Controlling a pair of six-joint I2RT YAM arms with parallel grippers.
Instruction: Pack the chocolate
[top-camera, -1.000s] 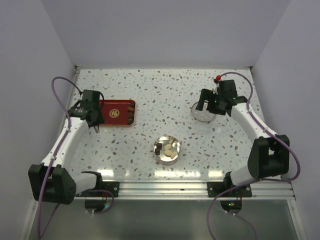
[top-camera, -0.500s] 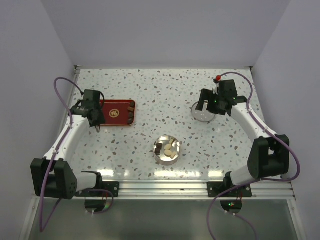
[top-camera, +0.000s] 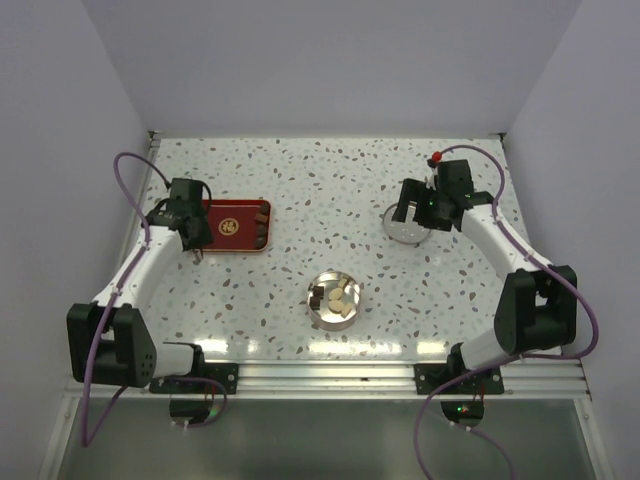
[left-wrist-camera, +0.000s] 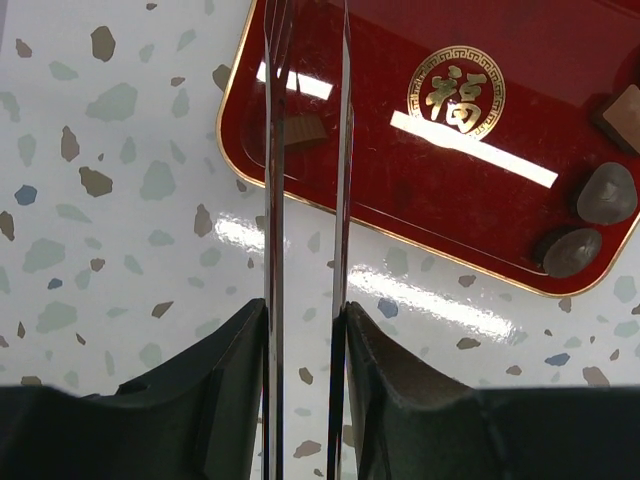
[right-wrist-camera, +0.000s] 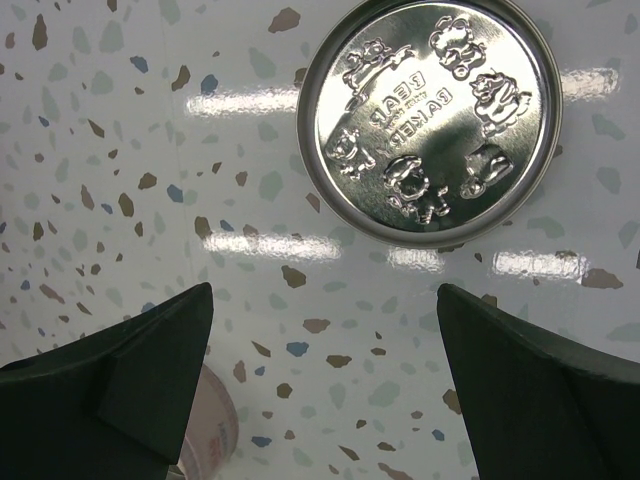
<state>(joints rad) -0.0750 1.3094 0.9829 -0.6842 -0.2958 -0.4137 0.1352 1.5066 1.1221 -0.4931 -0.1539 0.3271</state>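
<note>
My left gripper (left-wrist-camera: 305, 320) is shut on long metal tweezers (left-wrist-camera: 272, 200), whose two blades reach over the near left corner of the red tray (left-wrist-camera: 400, 190). A small brown chocolate (left-wrist-camera: 300, 132) lies in the tray between the blades, whose tips are out of frame. More dark chocolates (left-wrist-camera: 606, 192) lie at the tray's right end. In the top view the left gripper (top-camera: 190, 228) is at the tray's left end (top-camera: 222, 212). The round tin (top-camera: 334, 312) at centre holds several chocolates (top-camera: 340, 297). My right gripper (right-wrist-camera: 322, 295) is open and empty, just short of the tin's lid (right-wrist-camera: 430, 120).
The lid (top-camera: 405, 228) lies flat on the table at the right, under the right gripper (top-camera: 412, 212). A pale pink round object (right-wrist-camera: 205, 430) shows at the bottom left of the right wrist view. A red knob (top-camera: 437, 157) sits behind the right arm. Walls close in on three sides.
The left arm has shifted a little, carrying the gripper and tweezers slightly toward the tray's left end. The right arm, tin and lid have not moved.
</note>
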